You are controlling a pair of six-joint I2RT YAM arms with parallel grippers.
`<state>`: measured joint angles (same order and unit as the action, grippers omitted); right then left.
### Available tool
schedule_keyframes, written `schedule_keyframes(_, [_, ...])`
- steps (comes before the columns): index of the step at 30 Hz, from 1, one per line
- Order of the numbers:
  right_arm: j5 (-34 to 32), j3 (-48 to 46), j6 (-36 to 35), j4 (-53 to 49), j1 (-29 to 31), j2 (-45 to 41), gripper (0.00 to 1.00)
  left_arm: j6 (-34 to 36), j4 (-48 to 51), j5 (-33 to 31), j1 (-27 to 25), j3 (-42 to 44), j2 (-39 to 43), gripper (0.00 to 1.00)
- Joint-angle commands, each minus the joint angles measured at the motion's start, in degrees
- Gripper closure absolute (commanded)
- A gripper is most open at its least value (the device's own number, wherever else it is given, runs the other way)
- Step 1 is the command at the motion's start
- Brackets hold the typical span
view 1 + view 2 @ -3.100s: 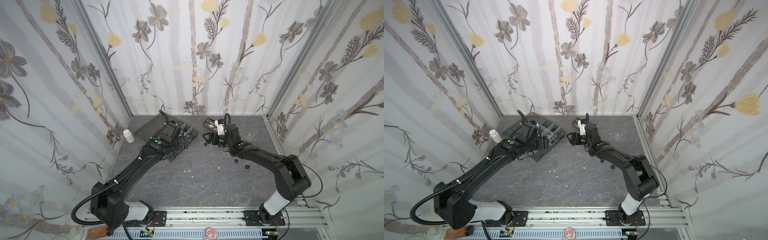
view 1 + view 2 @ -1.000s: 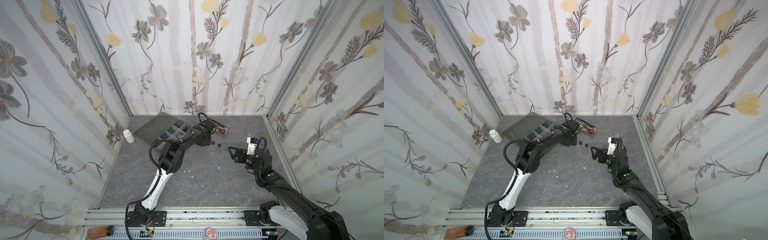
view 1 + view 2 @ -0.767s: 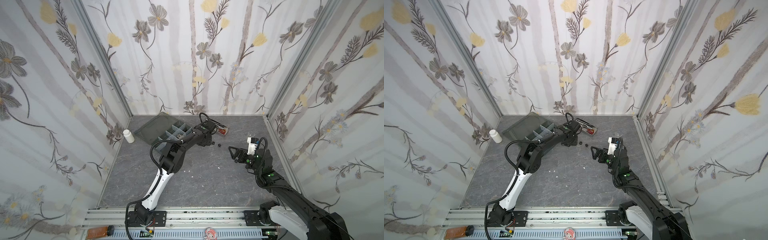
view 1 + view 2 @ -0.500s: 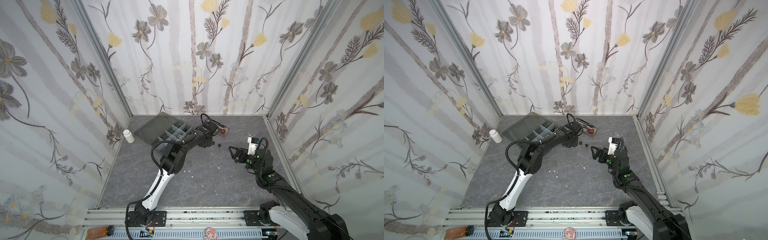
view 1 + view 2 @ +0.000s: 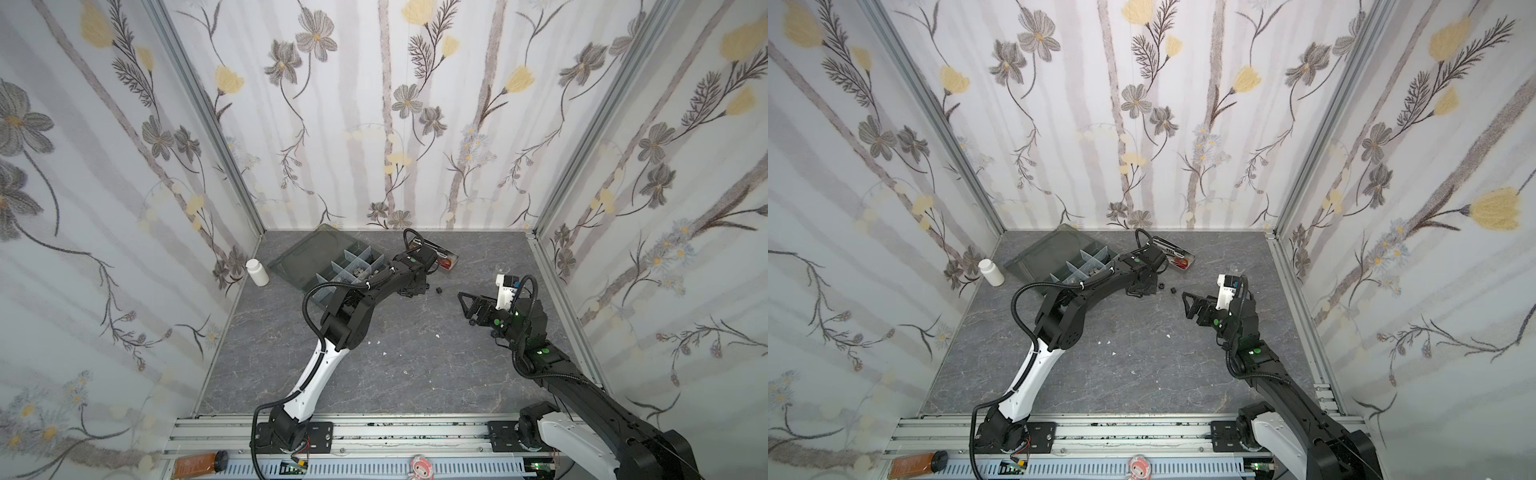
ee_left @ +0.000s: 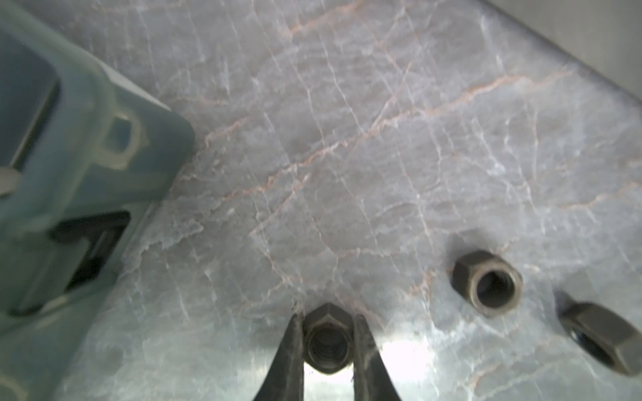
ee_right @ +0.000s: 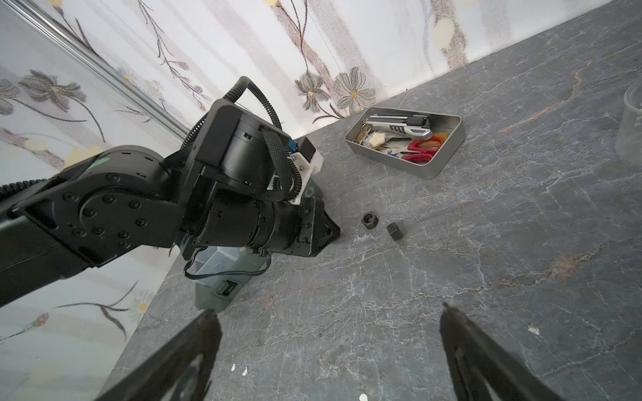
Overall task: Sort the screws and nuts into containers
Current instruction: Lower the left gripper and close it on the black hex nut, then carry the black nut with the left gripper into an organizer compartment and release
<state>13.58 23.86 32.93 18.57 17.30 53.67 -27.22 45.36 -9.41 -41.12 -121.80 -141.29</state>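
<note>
My left gripper (image 6: 326,342) is shut on a black nut (image 6: 326,333) that rests on the grey table, a finger pressed against each flat side. Two more black nuts (image 6: 486,283) (image 6: 604,342) lie loose close by, seen too in a top view (image 5: 1160,286) (image 5: 1172,289). In both top views the left gripper (image 5: 411,289) (image 5: 1142,291) is down at the table, just off the right corner of the open organizer box (image 5: 351,259) (image 5: 1067,257) with its containers. My right gripper (image 5: 465,307) (image 7: 328,309) hangs open and empty above bare table. No screws show plainly.
A metal tin (image 5: 449,262) (image 7: 434,163) with scissors and a knife stands behind the nuts. A white bottle (image 5: 257,272) stands by the left wall and a glass beaker (image 7: 632,128) at the right. White crumbs dot the middle of the table.
The left gripper's fingers have closed onto the black nut on the table, after the arm edged slightly right. The right arm has stayed still and open.
</note>
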Motion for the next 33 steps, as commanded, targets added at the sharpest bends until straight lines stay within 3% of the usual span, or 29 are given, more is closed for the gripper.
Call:
schedule_keyframes(1, [-0.61,-0.05,-0.4,1.1,0.05,-0.24,0.01,-0.68,1.16,0.42,-0.03,0.48,2.89,0.84])
schedule_keyframes(11, [-0.12,1.14,-1.18,0.48,0.05,2.77,0.01,0.94,0.92,0.58,0.07,4.95,13.27,0.84])
schedule_keyframes(22, [-0.04,2.24,-1.63,0.67,0.06,6.37,0.01,0.69,-7.16,0.53,4.36,28.34,30.37,0.84])
schedule_keyframes(33, [0.79,5.04,-2.14,-0.19,1.37,11.47,0.04,-0.29,-14.16,-0.77,10.89,45.0,39.87,0.84])
